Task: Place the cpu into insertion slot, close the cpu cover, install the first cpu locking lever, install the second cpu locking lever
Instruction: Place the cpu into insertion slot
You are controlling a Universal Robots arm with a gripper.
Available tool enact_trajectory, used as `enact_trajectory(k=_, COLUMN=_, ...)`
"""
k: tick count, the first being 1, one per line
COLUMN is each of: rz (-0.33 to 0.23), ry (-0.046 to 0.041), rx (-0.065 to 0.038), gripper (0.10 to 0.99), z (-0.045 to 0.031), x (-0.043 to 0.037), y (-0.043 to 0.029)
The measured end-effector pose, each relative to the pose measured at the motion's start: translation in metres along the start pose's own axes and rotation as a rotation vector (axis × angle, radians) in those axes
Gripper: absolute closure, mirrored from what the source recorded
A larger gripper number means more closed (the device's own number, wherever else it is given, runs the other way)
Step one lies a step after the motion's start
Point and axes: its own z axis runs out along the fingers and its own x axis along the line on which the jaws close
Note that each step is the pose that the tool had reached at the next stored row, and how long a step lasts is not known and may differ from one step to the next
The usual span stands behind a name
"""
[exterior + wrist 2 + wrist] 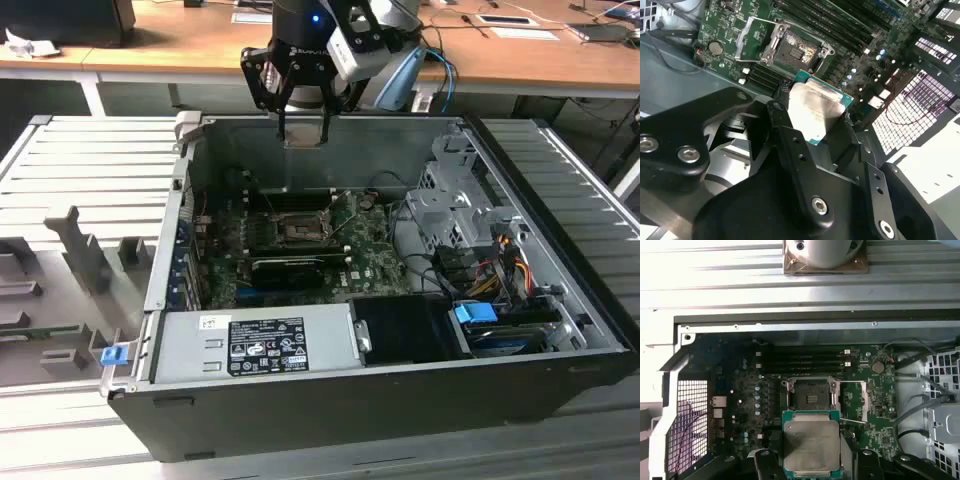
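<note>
My gripper [302, 128] hangs above the board inside the open computer case [400, 390]. It is shut on the cpu [811, 445], a flat square chip with a silver-grey top and green edge, also seen in the second wrist view [815, 107]. The black fingers [766, 462] clamp two opposite sides of the chip. The insertion slot [810, 395] lies below on the green board, dark and bare, well apart from the chip; it also shows in the other views [796, 47] [297, 228]. The cpu cover [854, 400] stands swung open beside the slot. A thin locking lever [852, 421] sticks out raised.
A long black finned card [300, 265] lies in front of the slot, and memory slots [805, 360] run behind it. A grey power supply [255, 345] fills the case's front. A drive cage [450, 215] and coloured cables [500, 260] crowd the exterior view's right.
</note>
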Motion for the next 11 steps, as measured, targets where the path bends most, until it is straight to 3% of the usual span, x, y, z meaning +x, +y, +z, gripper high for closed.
enact_trajectory(k=2, rz=0.048, ry=-0.0043, rx=-0.001, gripper=0.545, z=0.0003, x=0.0, y=0.0)
enact_trajectory(k=7, rz=0.055, ry=-0.0048, rx=-0.002, gripper=0.545, z=0.0023, x=-0.0001, y=-0.0012)
enact_trajectory(k=11, rz=0.11, ry=-0.0099, rx=-0.004, gripper=0.545, z=0.0034, x=-0.0001, y=-0.0013)
